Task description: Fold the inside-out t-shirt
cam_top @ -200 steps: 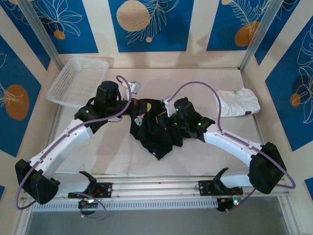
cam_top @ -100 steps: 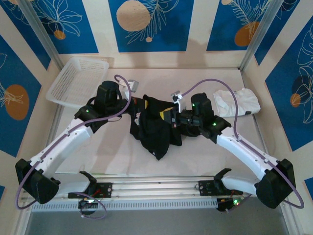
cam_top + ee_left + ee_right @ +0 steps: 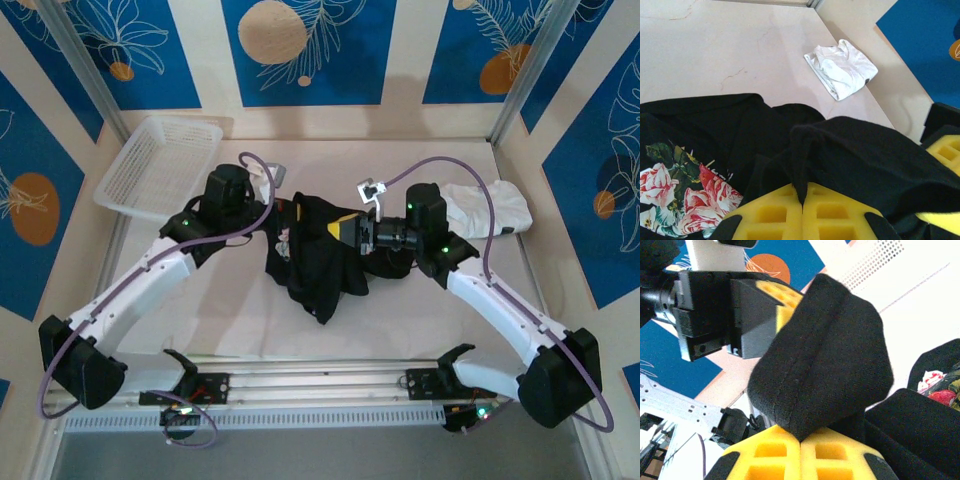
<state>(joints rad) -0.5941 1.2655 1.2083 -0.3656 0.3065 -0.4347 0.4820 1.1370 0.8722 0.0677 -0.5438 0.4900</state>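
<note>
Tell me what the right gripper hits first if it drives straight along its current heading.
Past the fold of the t-shirt it is shut on, the right gripper points at the left gripper, also shut on that t-shirt. That is likely first contact; the gap is hard to judge.

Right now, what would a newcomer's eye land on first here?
Both arms meet mid-table over a bunched black t-shirt, with the left tool and the right tool each shut on a fold of it. A red-and-white rose print peeks out on the shirt's left side. A white folded garment lies at the far right, and a white mesh basket sits in the far left corner.
</note>
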